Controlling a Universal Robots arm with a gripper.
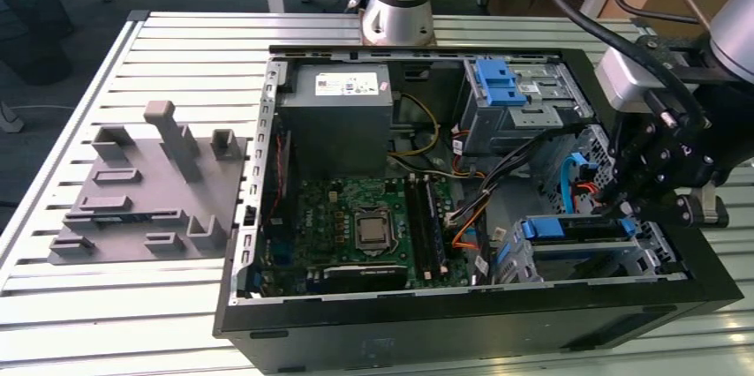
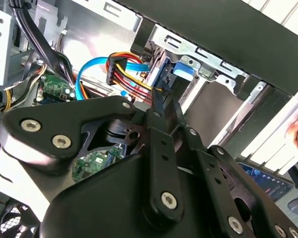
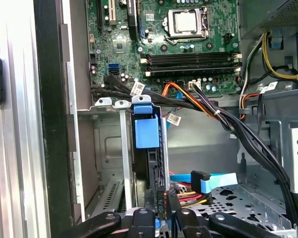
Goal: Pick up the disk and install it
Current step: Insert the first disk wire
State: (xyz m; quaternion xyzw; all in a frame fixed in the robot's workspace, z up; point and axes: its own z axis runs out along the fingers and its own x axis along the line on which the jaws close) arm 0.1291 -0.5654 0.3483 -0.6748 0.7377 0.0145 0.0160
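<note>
Gripper (image 3: 161, 210): low centre of the first wrist view, fingers part open at the rear edge of the disk (image 3: 150, 148).

Disk: standing on edge in its bay (image 1: 613, 257), lower right of the exterior view (blue carrier end showing), seemingly most of the way in.

Step, as judged: installing; seating calls for a straight push along the bay rails.

Beyond: loose cables (image 3: 208, 106), then the motherboard (image 3: 179, 44), upper centre.

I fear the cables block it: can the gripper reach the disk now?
Probably yes: the gripper sits right at the edge of the disk in the bay, and the cables lie to the side.
</note>
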